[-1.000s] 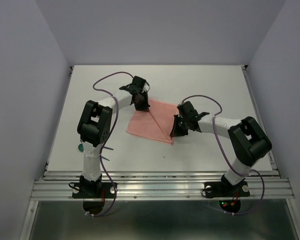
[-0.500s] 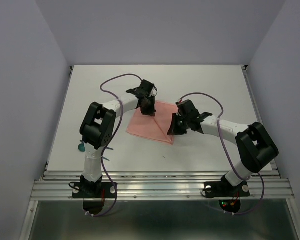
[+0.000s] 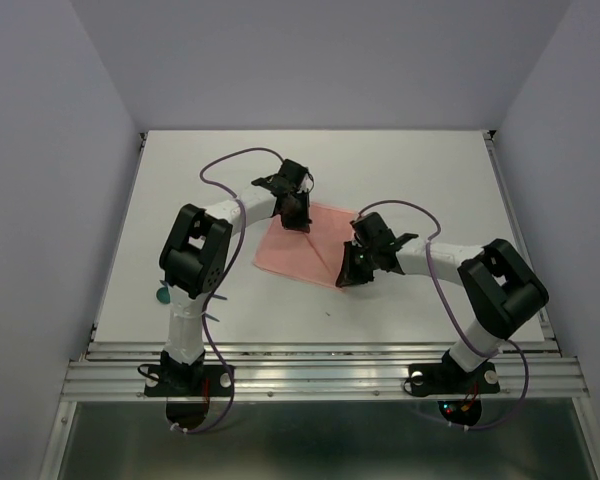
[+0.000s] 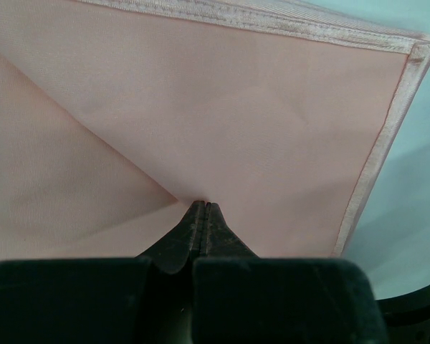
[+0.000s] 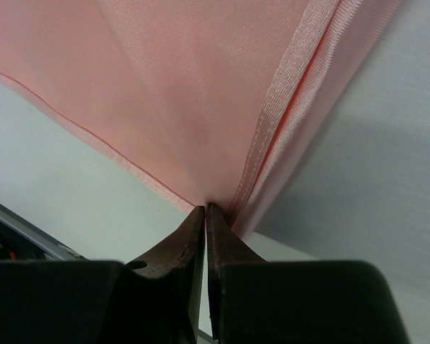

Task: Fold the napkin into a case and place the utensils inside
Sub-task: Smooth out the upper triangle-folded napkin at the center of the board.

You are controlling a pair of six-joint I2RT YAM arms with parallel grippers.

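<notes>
As left tool (image 4: pixel 203 207) and right tool (image 5: pixel 205 208) pinch it, the napkin (image 3: pixel 300 252) lies creased.

Left arm (image 3: pixel 242 208), right arm (image 3: pixel 430 258) — jaws closed

Pink napkin (image 3: pixel 302 252), diag. crease, one corner pinched; teal utensils (image 3: pixel 163 295) well left.

On my feed the thin salmon-pink cloth napkin (image 3: pixel 305 245) is plain, with no print. Its woven ribbed hem (image 4: pixel 382 143) is paler, and the right wrist view shows a fine red stitch line along it. The flat tabletop (image 3: pixel 410 170) is white. Both arms show white links and black joints, with thin purple cables (image 3: pixel 220 159). The left gripper (image 4: pixel 203 208) and right gripper (image 5: pixel 205 209) are matte black. I also see the round end of a teal-green plastic utensil (image 3: pixel 163 296) — and pale lavender walls (image 3: pixel 40 150).
</notes>
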